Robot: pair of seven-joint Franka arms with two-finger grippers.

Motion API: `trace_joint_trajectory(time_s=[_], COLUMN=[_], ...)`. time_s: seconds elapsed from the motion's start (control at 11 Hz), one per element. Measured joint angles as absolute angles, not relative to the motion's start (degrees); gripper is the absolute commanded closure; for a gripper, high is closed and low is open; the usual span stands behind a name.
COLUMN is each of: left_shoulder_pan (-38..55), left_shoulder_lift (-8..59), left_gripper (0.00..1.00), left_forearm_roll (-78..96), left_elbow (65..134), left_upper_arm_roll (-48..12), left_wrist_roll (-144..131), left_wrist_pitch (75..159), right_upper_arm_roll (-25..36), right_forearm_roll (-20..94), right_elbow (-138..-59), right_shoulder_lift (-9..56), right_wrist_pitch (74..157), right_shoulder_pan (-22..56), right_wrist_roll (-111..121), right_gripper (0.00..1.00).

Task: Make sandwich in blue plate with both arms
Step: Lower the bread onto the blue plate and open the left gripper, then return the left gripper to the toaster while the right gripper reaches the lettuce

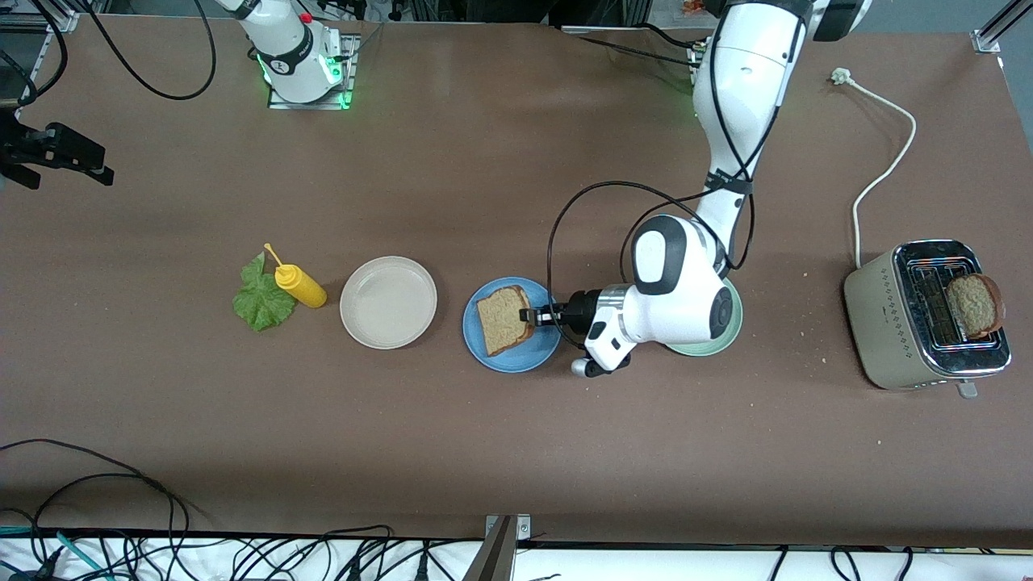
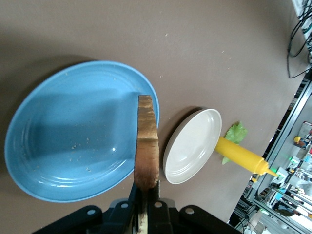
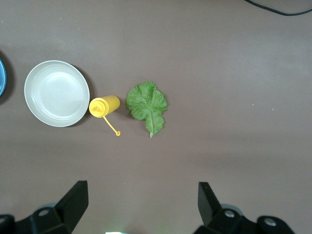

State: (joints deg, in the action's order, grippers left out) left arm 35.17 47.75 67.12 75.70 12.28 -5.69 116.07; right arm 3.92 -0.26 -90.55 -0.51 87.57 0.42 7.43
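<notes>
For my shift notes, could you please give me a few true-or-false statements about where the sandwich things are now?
1. The left end effector is shut on a bread slice over the blue plate. True.
2. The lettuce leaf lies on the blue plate. False: it lies on the table beside the yellow bottle.
3. A second bread slice sits in the toaster. True.
4. The beige plate holds bread. False: it holds nothing.
5. The right end effector holds the bottle. False: it is open, above the table.

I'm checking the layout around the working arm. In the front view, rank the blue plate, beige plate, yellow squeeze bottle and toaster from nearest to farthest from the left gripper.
1. Blue plate, under the left gripper.
2. Beige plate, beside the blue plate toward the right arm's end.
3. Yellow squeeze bottle, past the beige plate.
4. Toaster, at the left arm's end.
</notes>
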Motion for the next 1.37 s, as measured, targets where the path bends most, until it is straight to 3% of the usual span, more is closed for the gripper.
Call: trace_joint_trajectory(time_s=[0.73, 0.82, 0.91, 1.0, 1.37], left_shoulder_pan=[37.2, 37.2, 37.2, 37.1, 37.1], left_shoulder_lift=[50.4, 50.6, 51.0, 51.3, 51.7], left_gripper=[1.00, 0.91, 0.73, 0.01, 0.00], left_forearm_roll=[67.1, 67.1, 67.1, 67.1, 67.1], left_elbow=[75.6, 75.6, 75.6, 75.6, 75.6], left_upper_arm_roll=[13.1, 13.6, 14.1, 14.3, 14.6], left_wrist_roll=[-4.6, -2.8, -1.4, -0.6, 0.2], left_wrist_pitch=[117.0, 117.0, 117.0, 117.0, 118.6], right_upper_arm_roll=[3.9, 3.9, 3.9, 3.9, 3.9], right_forearm_roll=[-0.3, -0.3, -0.3, -0.3, -0.3], right_elbow=[-90.6, -90.6, -90.6, -90.6, -90.6], right_shoulder_lift=[-0.5, -0.5, -0.5, -0.5, -0.5], right_wrist_pitch=[87.6, 87.6, 87.6, 87.6, 87.6], right_shoulder_pan=[0.4, 0.4, 0.4, 0.4, 0.4], right_wrist_roll=[7.4, 7.4, 7.4, 7.4, 7.4], right_gripper=[0.00, 0.00, 0.00, 0.00, 0.00])
